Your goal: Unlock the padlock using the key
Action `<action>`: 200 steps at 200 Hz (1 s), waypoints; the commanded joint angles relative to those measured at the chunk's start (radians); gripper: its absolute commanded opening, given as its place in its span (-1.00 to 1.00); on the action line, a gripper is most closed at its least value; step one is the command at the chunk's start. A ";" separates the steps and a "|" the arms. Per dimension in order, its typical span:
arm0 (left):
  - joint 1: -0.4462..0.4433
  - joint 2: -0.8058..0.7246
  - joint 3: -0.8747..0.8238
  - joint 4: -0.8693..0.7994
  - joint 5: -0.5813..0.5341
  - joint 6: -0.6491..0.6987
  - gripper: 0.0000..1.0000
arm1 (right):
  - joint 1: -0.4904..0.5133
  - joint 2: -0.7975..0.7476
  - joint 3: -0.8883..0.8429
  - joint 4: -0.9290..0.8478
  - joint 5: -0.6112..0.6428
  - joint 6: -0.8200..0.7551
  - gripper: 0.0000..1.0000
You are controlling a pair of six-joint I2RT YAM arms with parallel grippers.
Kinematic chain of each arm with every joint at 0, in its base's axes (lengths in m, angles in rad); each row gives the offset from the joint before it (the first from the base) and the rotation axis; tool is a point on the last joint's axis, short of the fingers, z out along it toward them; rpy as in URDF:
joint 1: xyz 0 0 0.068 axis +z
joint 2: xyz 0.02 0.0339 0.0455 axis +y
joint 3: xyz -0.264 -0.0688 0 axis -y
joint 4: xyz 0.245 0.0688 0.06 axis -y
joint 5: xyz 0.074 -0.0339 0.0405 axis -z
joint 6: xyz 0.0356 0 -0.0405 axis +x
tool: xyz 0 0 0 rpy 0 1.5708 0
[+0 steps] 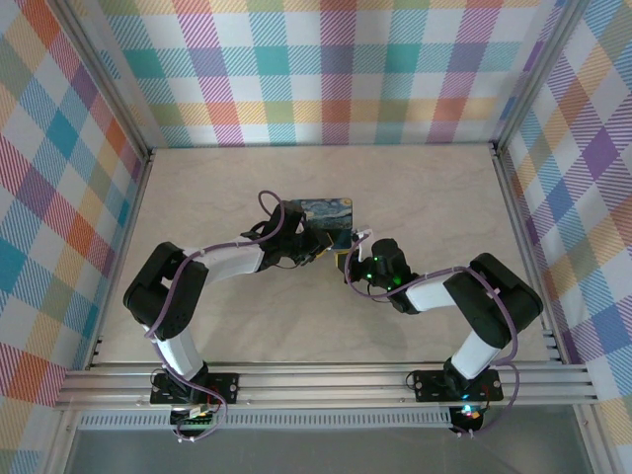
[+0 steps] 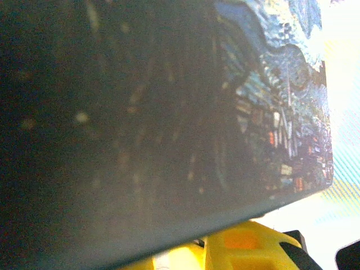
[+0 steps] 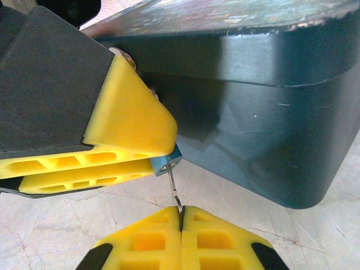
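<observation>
Gripping the thin dark metal key (image 3: 175, 191), the right tool (image 3: 181, 218) is closed. The left tool (image 3: 148, 162) clamps the small blue-bodied padlock (image 3: 167, 162) beside the glossy painted box (image 3: 270, 112).

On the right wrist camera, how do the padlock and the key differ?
The padlock is a stubby blue block; the key is a thin metal sliver. The left pincer clamps the padlock; the right pincer clamps the key. Both are tiny, and they appear to meet end to end.
</observation>
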State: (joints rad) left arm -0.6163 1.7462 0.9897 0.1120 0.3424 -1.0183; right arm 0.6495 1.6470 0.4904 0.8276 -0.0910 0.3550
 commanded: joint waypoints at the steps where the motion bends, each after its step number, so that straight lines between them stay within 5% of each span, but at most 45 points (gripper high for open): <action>1: -0.043 0.011 -0.023 0.006 0.089 -0.006 -0.70 | 0.010 -0.003 0.083 0.140 -0.048 0.006 -1.00; 200: -0.068 0.040 -0.029 0.009 0.094 -0.019 -0.72 | 0.009 0.012 0.129 0.140 -0.058 -0.048 -1.00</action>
State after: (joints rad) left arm -0.6174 1.7596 0.9821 0.1341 0.3073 -1.0290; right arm 0.6476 1.6730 0.5331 0.7811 -0.0952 0.3252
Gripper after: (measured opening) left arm 0.204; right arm 0.066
